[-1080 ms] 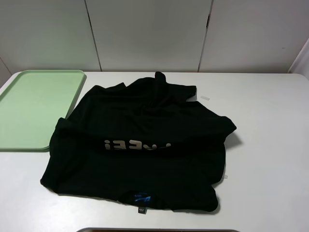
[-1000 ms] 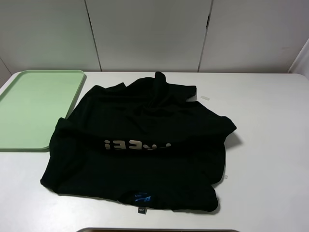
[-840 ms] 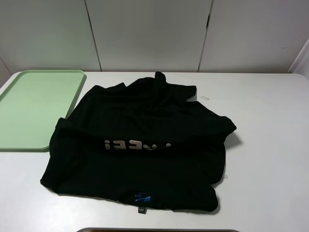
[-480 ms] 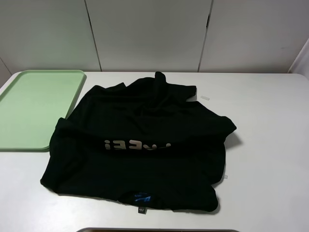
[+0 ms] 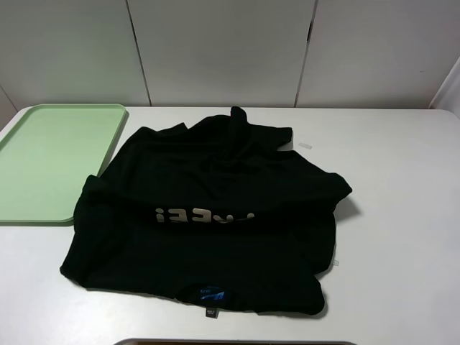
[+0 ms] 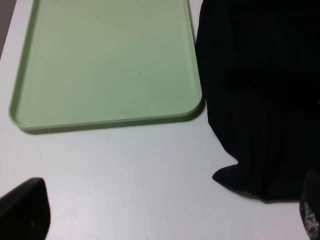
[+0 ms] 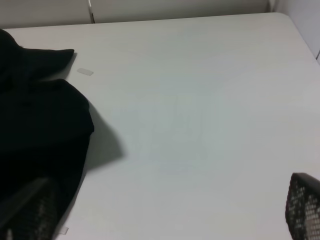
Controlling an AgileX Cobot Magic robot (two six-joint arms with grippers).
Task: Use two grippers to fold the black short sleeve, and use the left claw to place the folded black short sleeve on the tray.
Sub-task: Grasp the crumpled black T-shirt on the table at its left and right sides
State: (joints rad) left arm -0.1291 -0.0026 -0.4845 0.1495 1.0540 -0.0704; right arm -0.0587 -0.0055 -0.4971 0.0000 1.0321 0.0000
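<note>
Folding has not begun, as I judge it: the black short sleeve (image 5: 208, 208) lies spread and somewhat wrinkled on the white table (image 5: 402, 180). Neither arm shows in the high view.

The left gripper (image 6: 167, 220) has its jaws wide apart and holds nothing. One corner of the shirt (image 6: 260, 90) lies near one of its fingertips (image 6: 312, 212), a little ahead. The tray (image 6: 100, 60) is further ahead on the other side, just beside the shirt's edge, and has nothing on it.

The right gripper (image 7: 165, 215) is also wide open and carries nothing. The shirt's edge (image 7: 35, 115) is ahead of one finger, and only bare table is in front of the other. Neither gripper touches the cloth.

The garment looks light, soft and limp, so I expect it to sag and slide and not keep its shape when lifted. A pinch in the middle would likely only bunch it. It seems better to take the hem or the shoulder corners, one per gripper, catching both layers of cloth. The blue neck label (image 5: 212, 294) and the silver lettering (image 5: 203, 215) can serve to find the centre line. The bunched fabric at the side far from the grippers may make the fold uneven.
</note>
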